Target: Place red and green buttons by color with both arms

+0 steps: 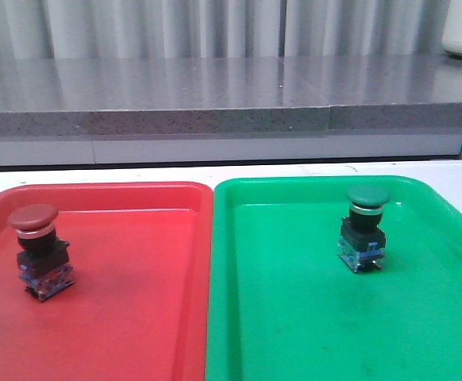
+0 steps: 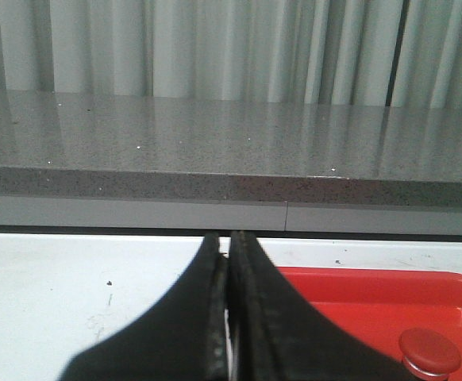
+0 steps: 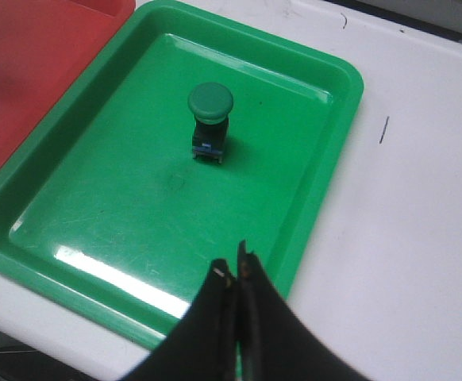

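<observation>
A white table sits before a grey stone ledge and pale curtains. The left gripper has its fingers pressed together, holding nothing, above the table beside the red tray's edge. The right gripper is likewise closed and empty, over the green tray's rim. The red button stands upright near the red tray's left edge. The green button stands upright in the green tray, with bare tray floor all around it.

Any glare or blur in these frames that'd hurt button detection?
Front view: slightly soft, sheen on the green tray floor; red button and green button still distinct. Left wrist view: dark, blurred gripper fills the foreground, red button cut off at the frame edge. Right wrist view: bright glare streaks on the tray near the gripper.
</observation>
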